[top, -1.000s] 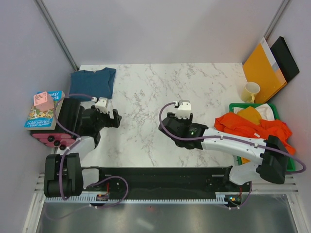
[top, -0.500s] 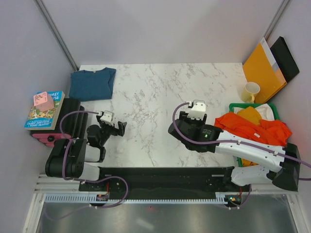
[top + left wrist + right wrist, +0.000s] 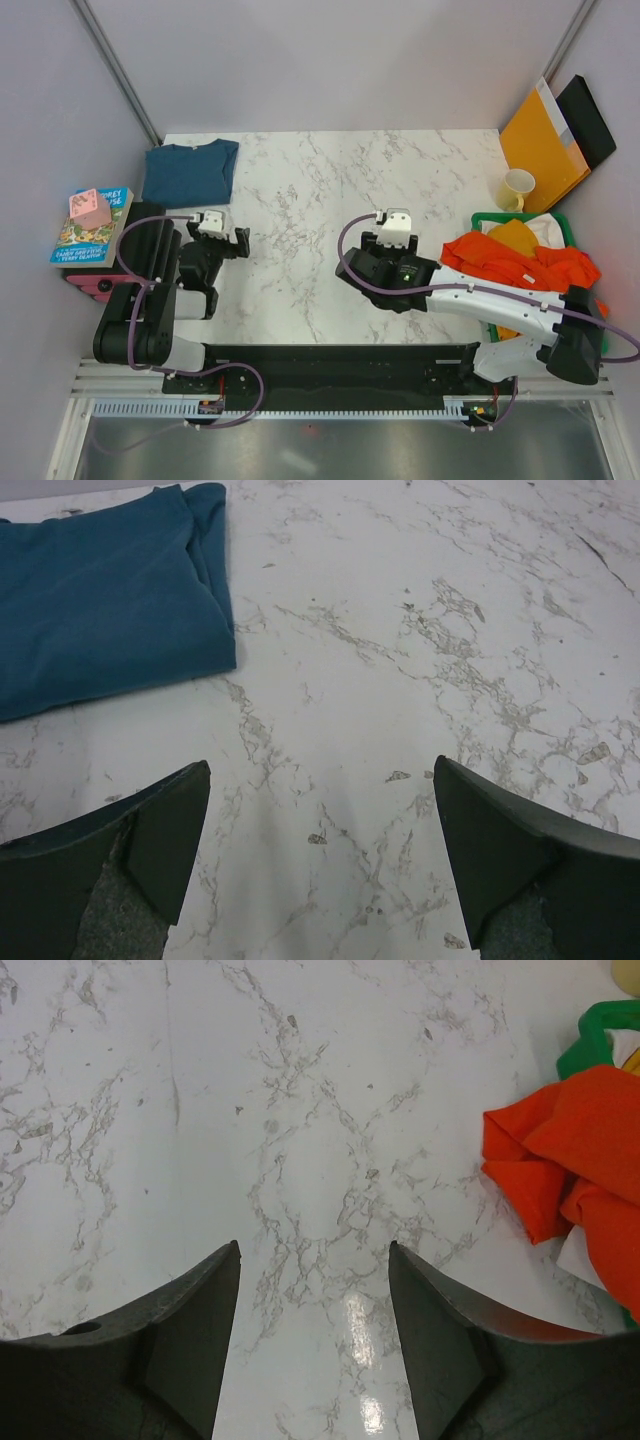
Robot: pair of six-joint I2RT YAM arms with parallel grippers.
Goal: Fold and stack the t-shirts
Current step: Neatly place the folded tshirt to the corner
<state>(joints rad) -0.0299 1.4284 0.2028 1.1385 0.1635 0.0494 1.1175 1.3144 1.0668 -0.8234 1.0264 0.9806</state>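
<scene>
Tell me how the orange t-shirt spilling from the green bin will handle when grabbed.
The orange t-shirt probably hangs floppy: it lies in crumpled folds. Heaped against yellow cloth in the green bin, it may drag that along.

The tabletop [image 3: 300, 1110] is glossy, smooth, marble-look; the blue tee [image 3: 100, 600] and orange tee [image 3: 580, 1150] are soft matt cloth; the left end effector [image 3: 320, 770] is matt dark plastic.

This is a robotics lab cell. A marble-look bench [image 3: 330, 190] is boxed in by plain grey panels [image 3: 330, 60] on metal struts [image 3: 115, 70], and two arms are bolted to a black rail [image 3: 330, 362] with loose cables [image 3: 240, 385]. Test props ring it: books [image 3: 85, 240] left of the left pincer [image 3: 225, 245], a mug [image 3: 517, 188] and green bin [image 3: 485, 217] right of the right pincer [image 3: 390, 248].
</scene>
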